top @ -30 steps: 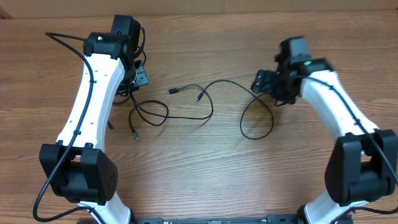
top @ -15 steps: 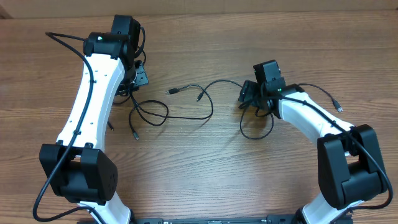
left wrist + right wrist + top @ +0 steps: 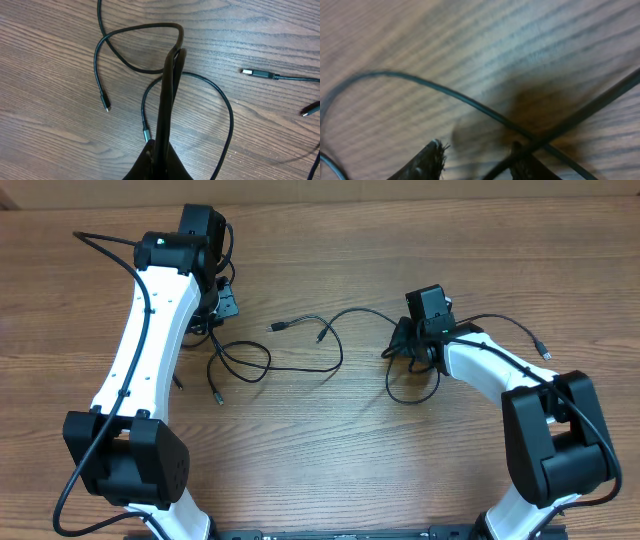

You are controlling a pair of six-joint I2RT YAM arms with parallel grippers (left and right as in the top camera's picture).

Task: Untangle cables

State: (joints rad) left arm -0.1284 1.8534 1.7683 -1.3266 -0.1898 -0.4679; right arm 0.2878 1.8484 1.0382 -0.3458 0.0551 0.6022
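Cables (image 3: 360, 311) lie looped; left gripper (image 3: 172, 52), reached far forward, pinches one, right gripper (image 3: 476, 152) straddles a strand, jaws part-open.

thin black cables (image 3: 300, 368) lie slack in loose, crossing loops, one loop at left, another at right; two small plug ends (image 3: 277, 327) rest free between them.

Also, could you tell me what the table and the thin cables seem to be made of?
Table: wood or wood-look laminate, matte, brown grain lines.
Cables: probably rubber or plastic sheathing, smooth black, bending in loose loops.
Plug tips: likely metal, silver shine.
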